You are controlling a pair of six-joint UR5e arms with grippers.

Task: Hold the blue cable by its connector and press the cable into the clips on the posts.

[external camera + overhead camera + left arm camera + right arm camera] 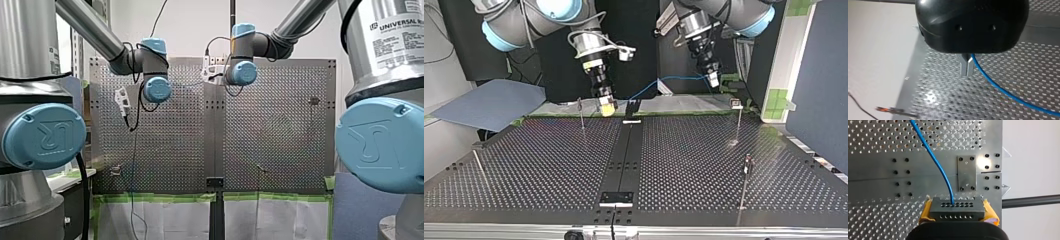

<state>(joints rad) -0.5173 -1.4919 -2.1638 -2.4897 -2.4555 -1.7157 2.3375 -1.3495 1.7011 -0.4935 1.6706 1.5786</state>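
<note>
One thin blue cable (674,78), bright and smooth, hangs in the air above the worktop's (549,170) far edge in the top view, strung slack between the two grippers and clear of the perforated surface. It ends in one grey block connector (957,209) with two rows of small holes, and the cable enters a hole in the upper row. Going left to right across the top view, my right gripper (607,106) is clamped on that connector, its yellow pads (926,212) pressing the block's two ends, the cable leading straight out ahead of the fingers. Further right, my left gripper (713,79) has its metal fingers (964,66) pinched together on the cable, which leaves beside the tips. Four thin posts stand on the worktop: first post (480,170) by the left edge, second post (581,114) at the far edge beside my right gripper, third post (738,122) near the far right corner with a clip (736,103) on top, fourth post (745,186) near the front edge, in the right half
</note>
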